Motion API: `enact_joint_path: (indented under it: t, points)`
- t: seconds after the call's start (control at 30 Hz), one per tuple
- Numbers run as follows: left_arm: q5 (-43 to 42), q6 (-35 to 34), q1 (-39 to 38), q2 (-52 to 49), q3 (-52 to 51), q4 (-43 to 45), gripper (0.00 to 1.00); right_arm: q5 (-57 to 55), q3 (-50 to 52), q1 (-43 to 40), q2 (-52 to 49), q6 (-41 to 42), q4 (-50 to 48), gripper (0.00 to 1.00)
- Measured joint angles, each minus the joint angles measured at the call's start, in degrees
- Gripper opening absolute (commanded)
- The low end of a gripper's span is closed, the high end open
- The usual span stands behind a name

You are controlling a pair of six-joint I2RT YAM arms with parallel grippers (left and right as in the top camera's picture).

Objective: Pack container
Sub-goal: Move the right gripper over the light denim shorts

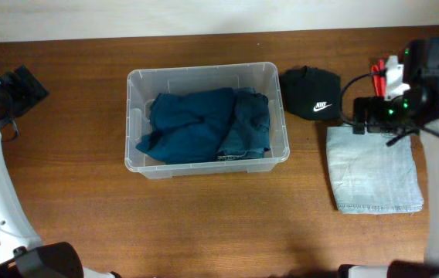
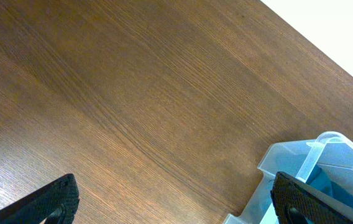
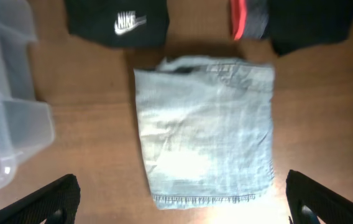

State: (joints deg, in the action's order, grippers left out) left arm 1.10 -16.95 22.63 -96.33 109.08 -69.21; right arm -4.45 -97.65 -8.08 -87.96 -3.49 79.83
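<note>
The clear plastic container (image 1: 131, 116) stands mid-table with dark blue clothes (image 1: 204, 123) crumpled inside. A folded light denim garment (image 1: 374, 170) lies on the table to its right, and a black Nike item (image 1: 312, 93) sits just past the container's far right corner. My right gripper (image 3: 186, 202) hangs open above the far edge of the denim garment (image 3: 207, 124), holding nothing. My left gripper (image 2: 176, 202) is open over bare wood at the far left, with a corner of the container (image 2: 307, 162) beside its right finger (image 2: 297, 199).
A red-and-black folded garment lies at the far right, behind the right arm. In the right wrist view the container's end (image 3: 9, 124) is at the left and the Nike item (image 3: 117, 22) at the top. The table's far edge meets a pale wall.
</note>
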Motion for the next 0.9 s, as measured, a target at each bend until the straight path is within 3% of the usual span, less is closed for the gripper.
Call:
enact_joint_path:
  t: [0.63, 0.9]
  points:
    - [0.0, 0.0, 0.0, 0.0, 0.0, 0.0, 0.99, 2.5, 0.0, 0.9, -24.1, 2.1, 7.2, 0.98]
    - [0.0, 0.0, 0.0, 0.0, 0.0, 0.0, 0.99, -4.5, 0.2, 5.3, -28.1, 7.3, 5.2, 0.98]
